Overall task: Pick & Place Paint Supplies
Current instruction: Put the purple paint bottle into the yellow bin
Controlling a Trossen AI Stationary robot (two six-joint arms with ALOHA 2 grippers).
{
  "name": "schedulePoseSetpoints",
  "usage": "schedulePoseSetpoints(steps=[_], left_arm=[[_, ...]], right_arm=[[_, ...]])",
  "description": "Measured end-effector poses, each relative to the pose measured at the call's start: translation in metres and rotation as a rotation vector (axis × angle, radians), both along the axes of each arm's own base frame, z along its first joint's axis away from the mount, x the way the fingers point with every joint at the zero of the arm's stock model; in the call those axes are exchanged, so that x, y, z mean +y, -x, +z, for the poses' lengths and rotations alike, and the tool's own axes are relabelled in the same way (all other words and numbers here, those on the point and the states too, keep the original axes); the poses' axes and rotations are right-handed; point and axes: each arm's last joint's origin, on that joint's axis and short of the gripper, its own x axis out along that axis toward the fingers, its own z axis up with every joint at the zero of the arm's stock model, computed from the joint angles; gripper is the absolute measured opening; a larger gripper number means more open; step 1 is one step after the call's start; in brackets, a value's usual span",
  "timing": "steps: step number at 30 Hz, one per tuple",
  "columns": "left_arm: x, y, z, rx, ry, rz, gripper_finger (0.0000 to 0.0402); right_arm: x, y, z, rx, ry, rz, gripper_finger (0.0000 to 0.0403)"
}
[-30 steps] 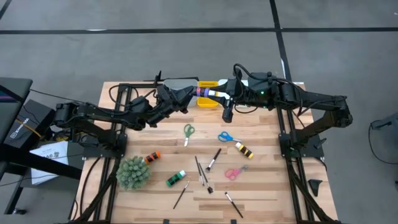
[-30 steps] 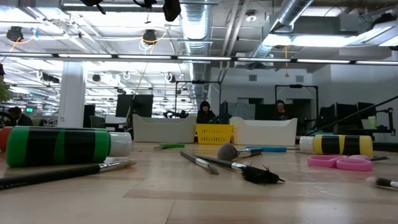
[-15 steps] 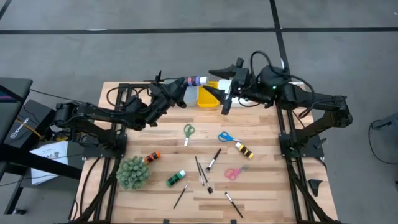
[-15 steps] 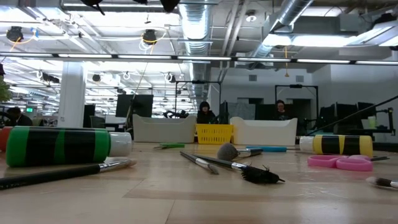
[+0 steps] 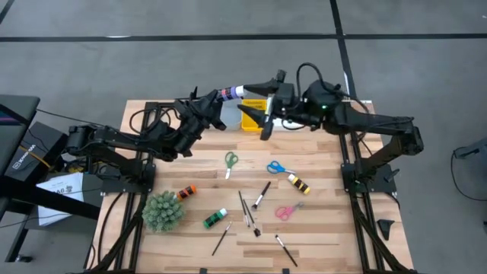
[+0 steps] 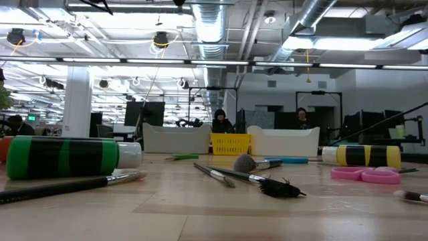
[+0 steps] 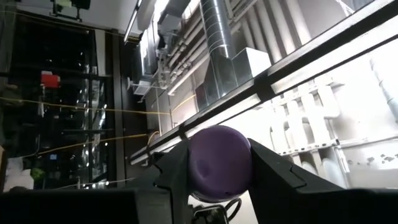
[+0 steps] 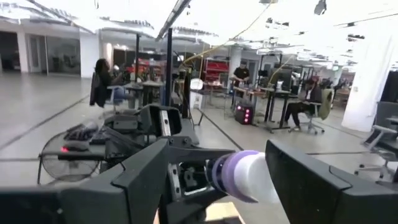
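Observation:
A purple-and-white paint bottle is held in the air over the trays at the table's far edge, with my left gripper shut on it. Its white cap end points toward my right gripper. That gripper is open, with a finger on either side of the cap end and apart from it. On the table lie green scissors, blue scissors, pink scissors, a yellow-black bottle, an orange bottle, a green bottle and several brushes. My left gripper pinches the bottle's purple end between its two fingers. The fingers come from the table's left, slanting upward, and lie along the bottle. The bottle sticks out past the fingertips, lifted clear of the table and trays.
A yellow tray, a grey tray and a white tray stand along the far edge under the grippers. A spiky green plant ball sits near left. People sit in the room beyond the table.
My right gripper has opened and let go of the bottle's cap end, then shifted a little toward the table's left. My left gripper keeps the bottle and has gone up and toward the far edge, tipping upward.

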Motion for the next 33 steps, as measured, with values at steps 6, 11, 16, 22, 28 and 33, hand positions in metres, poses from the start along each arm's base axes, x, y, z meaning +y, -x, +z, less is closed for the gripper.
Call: schedulePoseSetpoints(steps=[6,11,16,22,28,33], left_arm=[[-0.001,0.001,0.004,-0.006,-0.037,0.005,0.0123],[-0.002,0.002,0.005,-0.015,-0.045,-0.004,0.0121],[-0.003,0.002,0.005,-0.023,-0.049,-0.006,0.0122],[-0.003,0.002,0.005,-0.024,-0.049,-0.006,0.0122],[-0.002,0.002,0.005,-0.013,-0.06,0.006,0.0122],[-0.002,0.002,0.005,-0.008,-0.061,0.015,0.0123]], right_arm=[[-0.008,0.002,0.002,-0.018,-0.01,0.004,0.0264],[-0.014,0.008,0.008,-0.053,-0.011,-0.007,0.0264],[-0.019,0.003,0.004,-0.038,-0.023,-0.001,0.0264],[-0.018,0.003,0.003,-0.04,-0.038,0.023,0.0264],[-0.021,0.001,0.001,-0.025,-0.038,0.032,0.0248],[-0.021,-0.005,-0.005,-0.009,-0.04,0.034,0.0218]])
